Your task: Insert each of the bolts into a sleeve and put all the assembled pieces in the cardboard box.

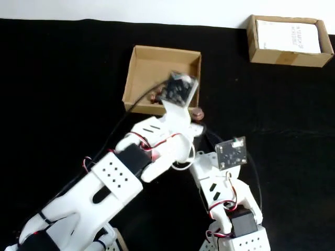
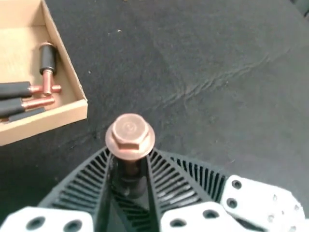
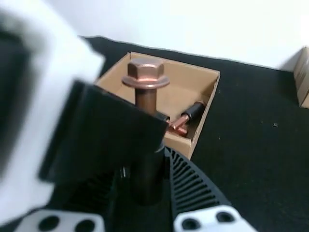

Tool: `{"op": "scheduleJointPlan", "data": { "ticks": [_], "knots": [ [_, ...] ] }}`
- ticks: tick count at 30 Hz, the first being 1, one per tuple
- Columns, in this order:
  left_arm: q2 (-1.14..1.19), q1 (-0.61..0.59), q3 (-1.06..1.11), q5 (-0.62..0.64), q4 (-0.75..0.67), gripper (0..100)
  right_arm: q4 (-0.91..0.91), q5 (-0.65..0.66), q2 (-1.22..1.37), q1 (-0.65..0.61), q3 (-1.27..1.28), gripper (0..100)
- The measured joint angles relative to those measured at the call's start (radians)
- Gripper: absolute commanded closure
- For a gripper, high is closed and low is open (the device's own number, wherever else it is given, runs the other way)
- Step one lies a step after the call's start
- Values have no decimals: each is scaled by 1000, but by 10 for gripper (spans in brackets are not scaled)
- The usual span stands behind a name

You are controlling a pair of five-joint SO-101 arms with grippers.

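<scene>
Beside box, left tool, arm stretched fwd, clamps bolt; right tool adj., state unclear.

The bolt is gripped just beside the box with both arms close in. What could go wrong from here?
1. The bolt in the left gripper hangs over the table, outside the box wall; releasing now would likely miss.
2. The right gripper crowds the left one; either pulling away could knock the bolt loose.
3. Bare shaft shows above the sleeve, so it may not be fully seated.
</scene>
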Motion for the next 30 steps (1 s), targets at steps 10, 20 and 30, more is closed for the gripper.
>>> {"op": "scheduleJointPlan", "data": {
  "ticks": [10,20,30],
  "knots": [
    [-95,0,37,-31,107,783,2,0,0,5,2,991],
    [-539,5,-55,-41,663,864,2,-9,-2,57,-17,991],
    [-1034,-267,112,-204,729,977,-44,-28,219,109,-296,991]
  ]
}}
